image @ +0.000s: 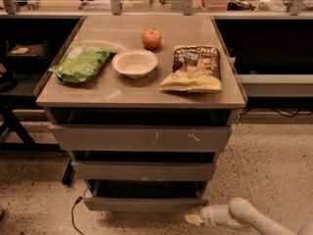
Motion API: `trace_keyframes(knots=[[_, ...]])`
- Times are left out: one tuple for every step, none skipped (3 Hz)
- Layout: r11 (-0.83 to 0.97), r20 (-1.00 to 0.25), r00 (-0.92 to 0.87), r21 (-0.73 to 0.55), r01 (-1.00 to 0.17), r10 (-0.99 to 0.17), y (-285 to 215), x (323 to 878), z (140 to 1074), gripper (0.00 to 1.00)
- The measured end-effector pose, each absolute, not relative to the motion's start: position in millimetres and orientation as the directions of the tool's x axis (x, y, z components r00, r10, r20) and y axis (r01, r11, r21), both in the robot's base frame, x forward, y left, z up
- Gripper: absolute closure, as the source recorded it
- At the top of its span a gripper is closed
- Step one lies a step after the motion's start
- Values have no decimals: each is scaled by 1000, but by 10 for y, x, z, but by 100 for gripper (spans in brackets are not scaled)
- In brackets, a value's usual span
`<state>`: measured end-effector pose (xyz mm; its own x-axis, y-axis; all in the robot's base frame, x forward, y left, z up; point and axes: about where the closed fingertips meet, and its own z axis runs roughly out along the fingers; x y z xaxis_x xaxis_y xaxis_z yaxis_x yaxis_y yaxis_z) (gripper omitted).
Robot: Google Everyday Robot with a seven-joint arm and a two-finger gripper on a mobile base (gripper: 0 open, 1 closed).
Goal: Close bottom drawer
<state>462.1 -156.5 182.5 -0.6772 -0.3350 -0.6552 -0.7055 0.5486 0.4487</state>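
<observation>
The bottom drawer (145, 203) is seen pulled out from the cabinet, its front panel standing forward of the middle drawer (143, 171) above it, with a dark strip of its interior exposed behind the panel. The gripper (192, 219) is held low, close to the speckled floor (274, 170), just in front of the panel's lower right corner. Contact cannot be confirmed, and whether the gripper is spread or pressed together cannot be told. This low, end-on placement is judged to suit a push: no handle is seen on the front, so the panel is better driven inward than grasped. A push so far off-centre may skew the drawer. On the tabletop (122, 94), an apple (151, 38), a white bowl (134, 62), a chip bag (193, 68) and a green bag (80, 62) are laid well clear of the work.
</observation>
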Motion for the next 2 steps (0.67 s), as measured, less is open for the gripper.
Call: trace_keyframes(knots=[[549, -655, -677, 449, -706, -335, -1564, 4621, 1825, 59], [548, -655, -677, 449, -706, -335, -1564, 4621, 1825, 36]])
